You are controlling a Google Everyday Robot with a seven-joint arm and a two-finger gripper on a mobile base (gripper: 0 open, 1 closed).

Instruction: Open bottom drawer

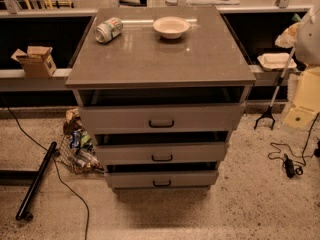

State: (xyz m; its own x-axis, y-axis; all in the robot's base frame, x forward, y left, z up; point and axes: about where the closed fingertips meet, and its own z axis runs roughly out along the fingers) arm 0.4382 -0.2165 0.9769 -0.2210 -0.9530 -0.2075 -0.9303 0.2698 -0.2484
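The grey cabinet stands in the middle of the camera view with three drawer fronts stacked. The bottom drawer is the lowest and slimmest front, with a small black loop handle at its centre. A dark gap shows above its front, as above the two drawers over it. My gripper is partly in view. Its pale yellow fingers and a blurred white shape, perhaps part of my arm, show at the right edge, far from the drawer.
A tipped can and a white bowl sit on the cabinet top. A mesh bag of litter and a black pole lie left of the cabinet. A grabber tool, my gripper's yellow fingers and cables are on the right.
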